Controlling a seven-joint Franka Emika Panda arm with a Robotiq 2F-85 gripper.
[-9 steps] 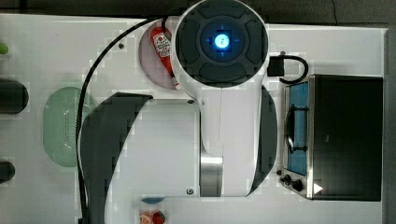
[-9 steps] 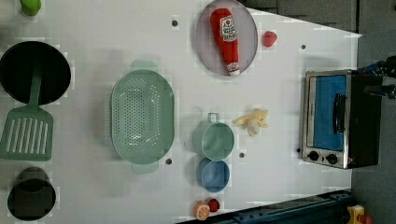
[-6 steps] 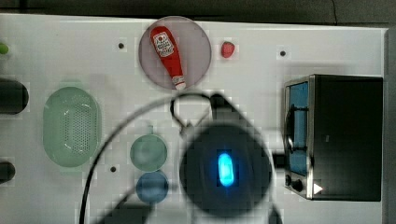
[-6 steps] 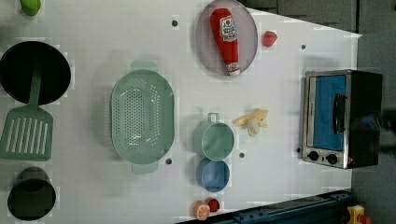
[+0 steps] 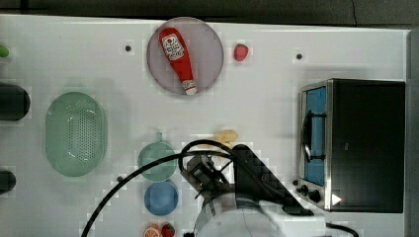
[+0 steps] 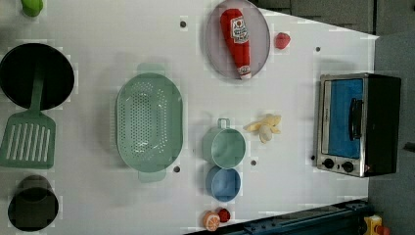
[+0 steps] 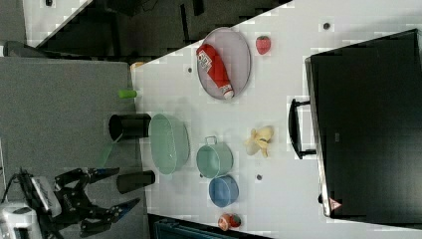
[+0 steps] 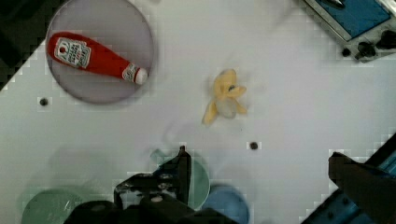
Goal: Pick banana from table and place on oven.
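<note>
The banana (image 6: 264,128) is a pale yellow, partly peeled toy lying on the white table (image 6: 293,196) between the green pot and the oven (image 6: 357,125). It also shows as the banana (image 8: 224,95), the banana (image 7: 259,141) and the banana (image 5: 226,136), the last half covered by the arm. The oven (image 5: 368,143) has a black top and a blue glass door, which is closed. My gripper (image 8: 258,156) is open and empty, high above the table, with the banana well beyond its fingertips. In the right view the gripper (image 7: 122,186) hangs at the right view's lower left.
A ketchup bottle (image 6: 237,41) lies on a grey plate (image 6: 259,54), with a strawberry (image 6: 282,40) beside it. A green pot (image 6: 224,146) and a blue bowl (image 6: 223,182) stand near the banana. The green colander (image 6: 149,128), spatula (image 6: 28,142) and black pot (image 6: 36,73) are farther off.
In the top view the arm has swung from the upper middle down to the lower edge, uncovering the plate, the pot and part of the banana. No object has moved.
</note>
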